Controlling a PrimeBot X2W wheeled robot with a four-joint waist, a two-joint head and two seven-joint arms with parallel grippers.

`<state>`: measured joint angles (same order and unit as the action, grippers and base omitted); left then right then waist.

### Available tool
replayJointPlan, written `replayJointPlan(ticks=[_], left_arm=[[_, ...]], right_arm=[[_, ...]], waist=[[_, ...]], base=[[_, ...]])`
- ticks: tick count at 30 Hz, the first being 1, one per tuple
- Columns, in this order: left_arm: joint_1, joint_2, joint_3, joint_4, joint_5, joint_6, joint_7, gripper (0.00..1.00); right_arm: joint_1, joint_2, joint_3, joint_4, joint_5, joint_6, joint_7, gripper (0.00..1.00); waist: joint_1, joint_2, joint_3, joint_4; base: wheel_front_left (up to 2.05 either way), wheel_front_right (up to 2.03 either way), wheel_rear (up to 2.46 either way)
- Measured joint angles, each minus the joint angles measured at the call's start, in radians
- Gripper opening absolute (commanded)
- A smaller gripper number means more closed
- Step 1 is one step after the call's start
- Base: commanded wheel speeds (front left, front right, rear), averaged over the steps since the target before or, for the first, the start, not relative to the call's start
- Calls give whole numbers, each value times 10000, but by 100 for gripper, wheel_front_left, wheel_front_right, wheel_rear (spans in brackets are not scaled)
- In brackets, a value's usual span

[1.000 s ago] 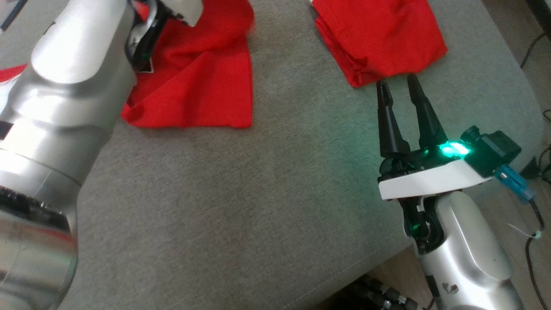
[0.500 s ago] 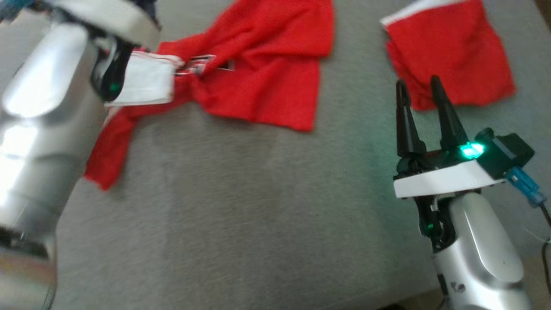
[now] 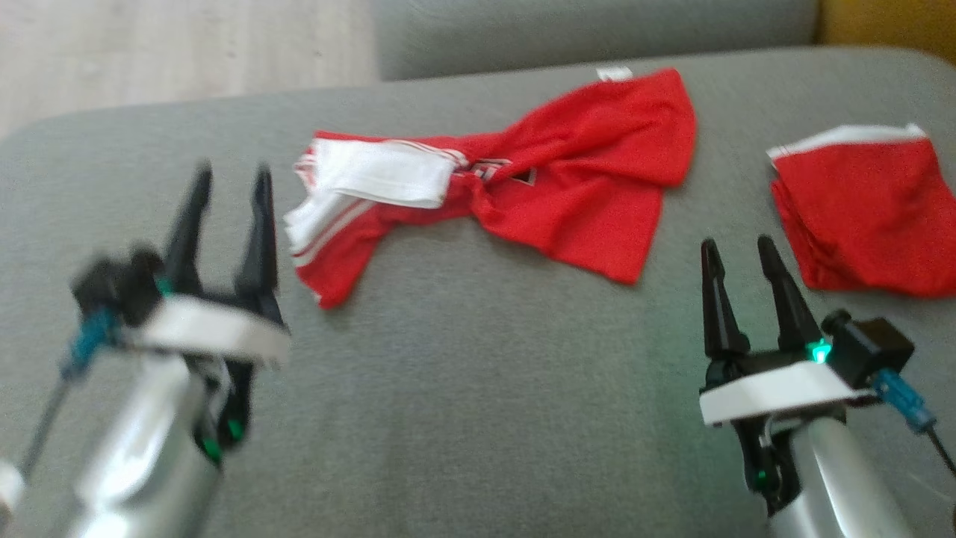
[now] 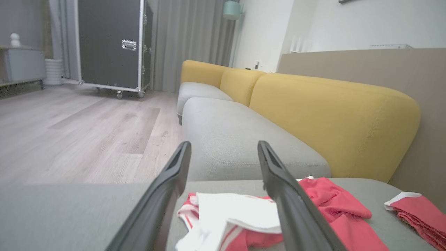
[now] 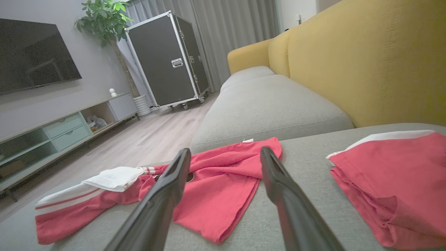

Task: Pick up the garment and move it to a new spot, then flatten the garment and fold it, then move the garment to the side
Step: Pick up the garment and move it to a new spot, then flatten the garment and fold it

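Observation:
The garment (image 3: 553, 194) is red with white striped trim, lying rumpled and twisted on the grey sofa seat (image 3: 463, 403); I also see it as the garment (image 4: 244, 219) and the garment (image 5: 216, 188) from the wrists. My left gripper (image 3: 228, 183) stands open just left of its white end, apart from the cloth, nothing between the fingers. Open and empty too, my right gripper (image 3: 736, 250) hovers near the seat's front right, between the garment and a second, folded red piece (image 3: 866, 213).
The folded red piece (image 5: 393, 188) with a white band lies at the seat's right. Yellow sofa backrests (image 4: 327, 118) rise behind. Wooden floor (image 4: 76, 132), a black wheeled case (image 5: 167, 59) and a low TV cabinet (image 5: 52, 132) lie beyond the seat.
The head camera has swung, shifting the whole picture. My left arm has drawn back from over the garment and now stands left of it, leaving the garment spread on the seat.

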<state>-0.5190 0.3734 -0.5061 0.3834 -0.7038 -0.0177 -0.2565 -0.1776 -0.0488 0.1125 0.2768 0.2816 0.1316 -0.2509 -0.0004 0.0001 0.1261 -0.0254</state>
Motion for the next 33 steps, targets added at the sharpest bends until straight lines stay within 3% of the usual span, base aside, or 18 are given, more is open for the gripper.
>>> replayJointPlan(ticks=[7,13,19,26,33], left_arm=[[2873,-1085,1438,-1166,600,194,0,100],[3678,-1797,2378,-1400,1457,-69,0,100],[3389,-1944,2537,-909,2174,-525,19,100],[1783,-1843,2050,704,2190,-784,1638,100],[583,-1649,1695,1902,1987,-978,2512,100]], right_arm=[[513,4,27,92,2,0,0,100],[508,4,117,90,2,0,0,100],[455,4,161,67,0,-2,0,100],[372,4,245,52,17,-2,0,100],[-5,4,251,15,90,-2,0,100]], waist=[[0,0,-600,663],[3,0,-570,673],[3,0,-293,516],[5,0,252,256],[5,0,757,-88]], base=[[0,0,0],[0,0,0],[0,0,0],[0,0,0],[0,0,0]])
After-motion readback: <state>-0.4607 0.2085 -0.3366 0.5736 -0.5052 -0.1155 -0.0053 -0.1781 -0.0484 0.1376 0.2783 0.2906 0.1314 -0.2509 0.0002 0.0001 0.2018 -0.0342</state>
